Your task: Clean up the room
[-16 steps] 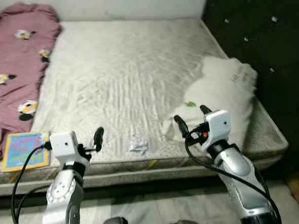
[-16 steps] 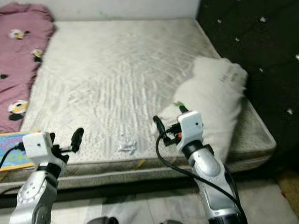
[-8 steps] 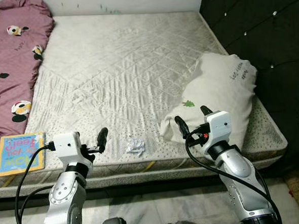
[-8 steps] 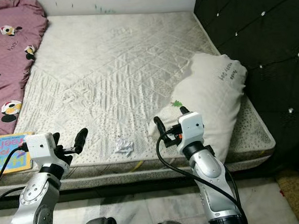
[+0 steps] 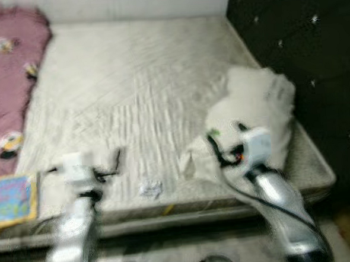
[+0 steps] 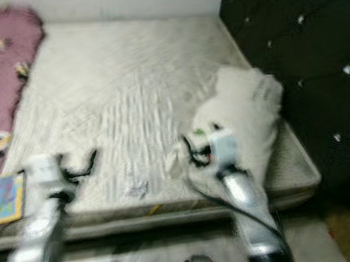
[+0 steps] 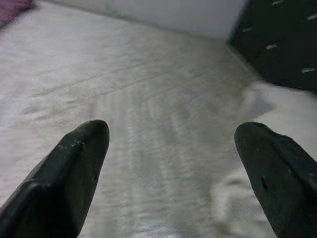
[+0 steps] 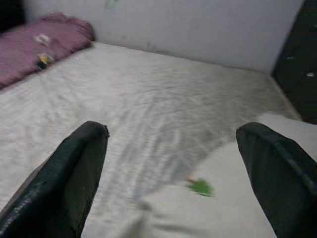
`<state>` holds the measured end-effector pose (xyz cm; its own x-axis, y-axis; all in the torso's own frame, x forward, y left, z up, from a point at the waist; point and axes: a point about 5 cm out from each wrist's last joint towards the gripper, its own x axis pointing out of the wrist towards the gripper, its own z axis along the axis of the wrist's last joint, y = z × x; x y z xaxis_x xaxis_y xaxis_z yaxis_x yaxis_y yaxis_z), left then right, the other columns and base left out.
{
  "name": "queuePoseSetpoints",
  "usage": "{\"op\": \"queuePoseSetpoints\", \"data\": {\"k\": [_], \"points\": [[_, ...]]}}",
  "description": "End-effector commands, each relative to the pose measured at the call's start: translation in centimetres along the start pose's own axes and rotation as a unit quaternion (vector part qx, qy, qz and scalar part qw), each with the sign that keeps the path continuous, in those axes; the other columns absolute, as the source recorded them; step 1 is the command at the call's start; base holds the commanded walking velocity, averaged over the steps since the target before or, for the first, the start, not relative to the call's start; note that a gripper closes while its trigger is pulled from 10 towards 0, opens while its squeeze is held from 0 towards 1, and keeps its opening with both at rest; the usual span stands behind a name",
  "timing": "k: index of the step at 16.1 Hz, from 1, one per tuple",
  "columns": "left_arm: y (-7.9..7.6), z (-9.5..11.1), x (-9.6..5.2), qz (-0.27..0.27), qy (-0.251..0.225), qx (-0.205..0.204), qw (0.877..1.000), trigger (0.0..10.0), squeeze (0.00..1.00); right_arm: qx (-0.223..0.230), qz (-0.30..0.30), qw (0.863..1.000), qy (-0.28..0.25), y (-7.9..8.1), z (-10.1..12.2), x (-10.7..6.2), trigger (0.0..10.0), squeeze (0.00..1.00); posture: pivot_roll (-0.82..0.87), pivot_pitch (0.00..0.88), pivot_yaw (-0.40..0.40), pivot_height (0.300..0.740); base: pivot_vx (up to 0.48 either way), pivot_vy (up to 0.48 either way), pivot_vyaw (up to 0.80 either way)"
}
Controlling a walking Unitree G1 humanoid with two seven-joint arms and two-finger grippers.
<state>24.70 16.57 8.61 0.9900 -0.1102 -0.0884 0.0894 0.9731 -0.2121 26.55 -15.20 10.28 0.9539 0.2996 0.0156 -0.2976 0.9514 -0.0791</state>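
Cream quilted mattress (image 5: 131, 92), pink blanket (image 5: 8, 82) w/ cartoon print

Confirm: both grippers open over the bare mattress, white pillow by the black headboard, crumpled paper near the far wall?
Not quite. The crumpled white paper lies near the mattress's front edge, between the left gripper and right gripper, as the left eye view shows. The right gripper is over the white pillow, not the bare mattress. The rest holds.
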Motion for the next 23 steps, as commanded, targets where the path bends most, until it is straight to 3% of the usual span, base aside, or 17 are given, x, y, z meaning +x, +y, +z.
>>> {"op": "queuePoseSetpoints", "data": {"k": [1,5,7,10,14,15,16,17,19,23], "points": [[1.1,0.3,-0.3,0.015,0.000,0.013,1.000,10.0,0.00,0.005,0.008,1.000,-0.012,0.6,0.5,0.5,10.0,0.00,0.03,0.086,-0.053,0.740,0.281,0.000,0.00],[1.7,-0.2,-0.2,0.056,0.014,0.019,0.998,10.0,0.00,0.004,0.009,1.000,-0.011,0.6,0.4,0.4,10.0,0.00,0.03,0.089,-0.055,0.740,0.065,0.000,0.00],[1.6,-0.2,-0.3,0.051,0.013,0.012,0.999,10.0,0.00,0.006,0.009,1.000,-0.011,0.6,0.4,0.4,10.0,0.00,0.03,0.087,-0.056,0.740,0.000,0.000,0.00],[1.5,-0.2,-0.2,0.051,0.014,0.007,0.999,10.0,0.00,0.013,0.007,1.000,-0.010,0.5,0.4,0.5,10.0,0.00,0.03,0.091,-0.059,0.740,0.000,0.480,0.00],[1.7,-0.2,-0.3,0.046,0.014,0.002,0.999,10.0,0.00,-0.029,-0.018,0.999,-0.011,-0.5,0.8,0.9,10.0,0.00,0.02,0.085,-0.051,0.740,0.000,0.480,0.00],[1.6,0.0,-0.1,0.013,0.014,-0.005,1.000,10.0,0.00,0.000,-0.077,0.997,0.011,-2.0,0.5,1.6,10.0,0.00,0.02,0.078,-0.036,0.740,0.000,0.469,0.00],[1.6,0.1,0.0,0.012,0.013,0.001,1.000,10.0,0.00,0.012,-0.093,0.995,0.020,-2.4,0.3,1.7,10.0,0.00,0.02,0.078,-0.036,0.740,0.000,0.465,0.00],[2.1,0.4,0.4,0.030,0.007,-0.001,1.000,10.0,0.00,-0.003,-0.103,0.994,0.030,-2.8,0.1,1.9,10.0,0.00,0.01,0.073,-0.026,0.740,0.000,0.461,0.00],[2.4,0.3,0.6,0.032,0.010,-0.003,0.999,10.0,0.00,-0.003,-0.103,0.994,0.042,-3.1,0.0,2.1,10.0,0.00,0.00,0.067,-0.018,0.740,0.000,0.465,0.00],[2.2,-0.1,0.5,0.031,0.016,0.001,0.999,10.0,0.00,-0.044,-0.079,0.995,0.036,-2.9,0.5,2.1,10.0,0.00,0.00,0.057,-0.012,0.740,0.000,0.432,0.00]]}}
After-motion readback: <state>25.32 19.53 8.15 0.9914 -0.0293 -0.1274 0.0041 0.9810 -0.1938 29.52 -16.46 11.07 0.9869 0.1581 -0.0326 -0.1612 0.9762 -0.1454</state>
